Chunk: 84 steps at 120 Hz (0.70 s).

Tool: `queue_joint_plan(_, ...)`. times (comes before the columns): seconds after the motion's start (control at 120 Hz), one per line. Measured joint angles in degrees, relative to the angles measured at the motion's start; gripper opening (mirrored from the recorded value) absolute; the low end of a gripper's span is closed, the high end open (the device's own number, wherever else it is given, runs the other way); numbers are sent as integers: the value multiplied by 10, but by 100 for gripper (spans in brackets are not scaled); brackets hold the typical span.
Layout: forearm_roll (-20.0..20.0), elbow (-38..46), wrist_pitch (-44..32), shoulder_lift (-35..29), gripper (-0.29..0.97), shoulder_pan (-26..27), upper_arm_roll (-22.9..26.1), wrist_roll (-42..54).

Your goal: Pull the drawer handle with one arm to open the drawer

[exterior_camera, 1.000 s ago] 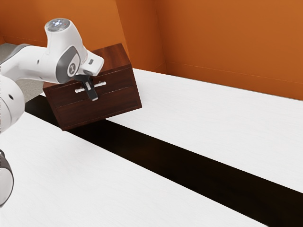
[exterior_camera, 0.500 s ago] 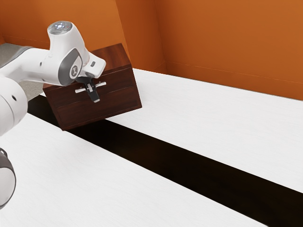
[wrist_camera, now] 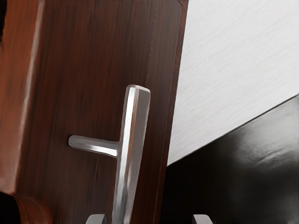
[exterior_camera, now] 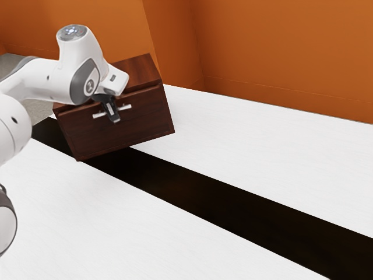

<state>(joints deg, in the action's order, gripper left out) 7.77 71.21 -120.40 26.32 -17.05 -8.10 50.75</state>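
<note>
Drawer handle (exterior_camera: 125, 106), a pale metal bar standing off the front on a short post, is found on the upper front of a small dark wooden cabinet (exterior_camera: 125, 133). The cabinet is set at an angle at the far end of the white table (exterior_camera: 262, 140), toward the exterior view's left, with one corner over the dark strip (exterior_camera: 233, 204) that divides the tabletop.

The gripper (exterior_camera: 115, 116) is placed across the middle of the bar, pointing down along the cabinet's front. In the wrist view the handle (wrist_camera: 128, 154) is seen running between the two fingertips (wrist_camera: 96, 218). They are spread wider than the bar, with a clear gap on one side, so the bar is straddled rather than clamped. This placement is judged to suit a hooking pull, with the fingers set behind or around the bar.

The drawer (exterior_camera: 140, 100) is judged barely out, if at all: its front may stand slightly proud of the panel below, though this cannot be told for certain. A straight pull square to the front is called for, since a skewed one could drag the whole cabinet.
</note>
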Motion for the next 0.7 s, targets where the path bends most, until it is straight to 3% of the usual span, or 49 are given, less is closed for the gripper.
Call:
queue_joint_plan(0.267, -1, 2, 16, -7, -6, 1, 3, 0)
queue_joint_plan(0.7, 2, 58, 33, -55, -11, 4, 21, -5)
